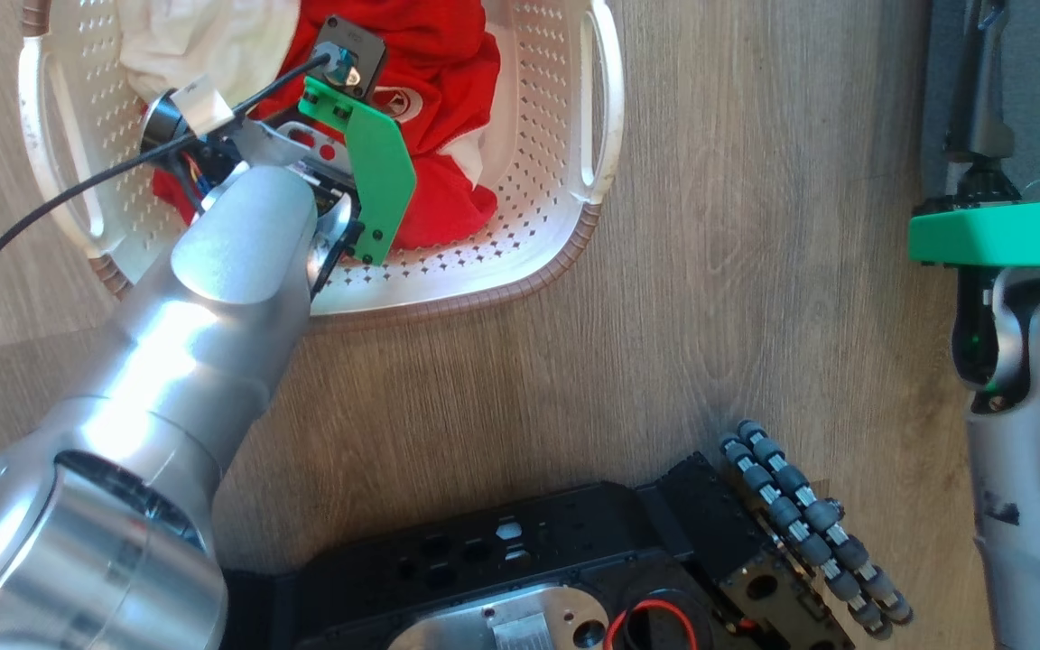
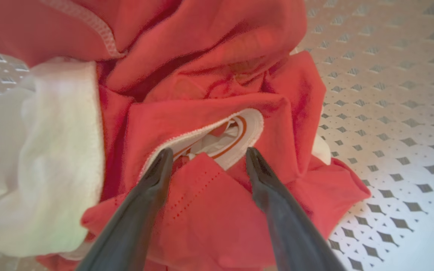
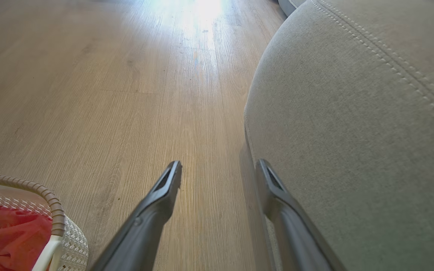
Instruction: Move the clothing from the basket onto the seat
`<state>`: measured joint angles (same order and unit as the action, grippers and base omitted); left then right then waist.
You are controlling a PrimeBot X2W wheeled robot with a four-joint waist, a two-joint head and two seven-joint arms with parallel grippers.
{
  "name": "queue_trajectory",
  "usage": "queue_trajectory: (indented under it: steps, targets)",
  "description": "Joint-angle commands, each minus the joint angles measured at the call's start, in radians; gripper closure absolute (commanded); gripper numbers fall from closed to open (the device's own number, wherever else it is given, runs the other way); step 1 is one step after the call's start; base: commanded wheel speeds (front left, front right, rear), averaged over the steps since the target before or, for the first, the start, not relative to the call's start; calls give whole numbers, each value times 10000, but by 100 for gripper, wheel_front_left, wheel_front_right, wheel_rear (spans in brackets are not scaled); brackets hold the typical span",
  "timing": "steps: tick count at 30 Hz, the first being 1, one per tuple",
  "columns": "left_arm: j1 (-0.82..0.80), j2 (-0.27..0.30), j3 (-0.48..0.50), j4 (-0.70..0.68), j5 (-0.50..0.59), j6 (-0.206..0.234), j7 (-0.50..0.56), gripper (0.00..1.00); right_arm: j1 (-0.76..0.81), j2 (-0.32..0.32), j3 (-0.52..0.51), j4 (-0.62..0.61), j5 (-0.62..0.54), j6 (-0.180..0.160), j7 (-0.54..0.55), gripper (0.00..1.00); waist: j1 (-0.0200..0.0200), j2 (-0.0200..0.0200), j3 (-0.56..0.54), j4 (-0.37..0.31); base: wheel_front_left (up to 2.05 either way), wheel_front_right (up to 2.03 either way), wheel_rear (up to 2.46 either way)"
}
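Left gripper point(image 2: 208, 150) spread over clothing point(image 2: 209, 56), round print point(image 2: 249, 126) unreadable; right gripper point(image 3: 219, 163) spread beside seat point(image 3: 352, 131).

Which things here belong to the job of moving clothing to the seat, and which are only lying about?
Job: red clothing, white cloth, basket, seat, open left gripper.
Lying about: wooden floor, robot's black base.

Basket point(image 1: 606, 171) sits on the floor point(image 1: 755, 298). Clothing point(image 1: 448, 90) is piled inside the basket, with the cloth piece point(image 1: 204, 45) at the basket's far-left corner. Left end effector point(image 2: 208, 151) is inside the basket, right over the pile. Seat point(image 3: 352, 131) is right of the basket, a strip of floor between. Right end effector point(image 3: 219, 163) is right of the basket, beside the seat edge. Robot base point(image 1: 529, 569) is on the basket's near side.
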<state>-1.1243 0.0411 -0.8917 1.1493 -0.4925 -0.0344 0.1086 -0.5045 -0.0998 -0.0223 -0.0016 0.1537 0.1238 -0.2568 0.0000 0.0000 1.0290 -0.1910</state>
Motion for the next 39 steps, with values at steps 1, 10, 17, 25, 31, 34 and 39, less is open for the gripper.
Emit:
queue_trajectory:
  steps: [1,10,17,25,31,34,39]
  targets:
    - [-40,91,11,-76,24,95,-89,0,559,-109,156,-302,93,69,-49,0,0,0,13,10,0,0,0]
    - [-198,91,-393,223,-30,226,-67,0,601,-121,185,-312,137,69,-49,0,0,0,42,27,0,0,0]
    - [-271,91,-675,277,-168,255,-81,56,668,-168,195,-347,179,69,-49,0,0,0,149,39,0,0,0]
    - [-340,91,-1044,369,-169,353,-471,100,716,-187,158,-343,159,69,-49,0,0,0,90,119,0,0,0]
    - [-131,91,-786,-252,-875,409,-1222,100,752,-211,83,-205,185,69,-49,0,0,0,-488,446,0,0,0]
    - [217,91,-628,-515,-1267,426,-1813,100,876,-244,15,-114,186,69,-49,0,0,0,-1089,681,0,0,0]
    - [839,101,-213,-465,-1816,387,-2850,100,1237,-424,-18,148,114,69,-49,0,0,0,-2443,1122,0,0,0]
